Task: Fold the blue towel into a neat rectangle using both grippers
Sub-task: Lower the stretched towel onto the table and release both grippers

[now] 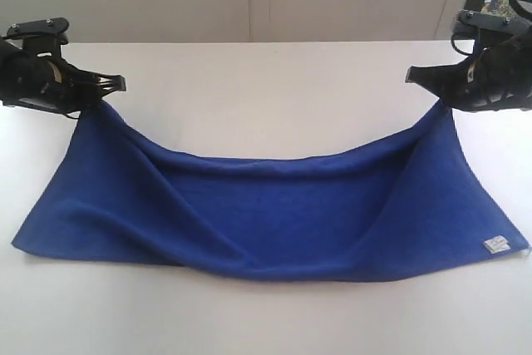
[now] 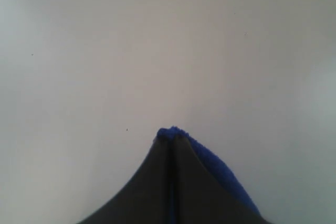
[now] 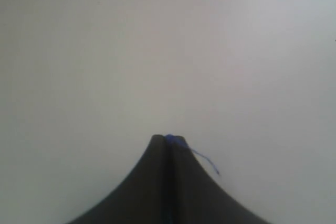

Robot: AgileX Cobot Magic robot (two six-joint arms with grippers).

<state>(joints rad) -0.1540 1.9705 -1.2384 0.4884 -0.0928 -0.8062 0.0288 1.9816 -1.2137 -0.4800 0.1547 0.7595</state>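
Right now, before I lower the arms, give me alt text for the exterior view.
A blue towel is stretched between the left pincer and the right pincer, each shut on a far corner, with its middle sagging. Its near edge lies on the white table, a small white label at its right end.

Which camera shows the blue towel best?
The exterior view: the whole blue towel shows, held up at two corners by the left gripper and right gripper. Each wrist view shows only a blue scrap pinched between shut jaws.
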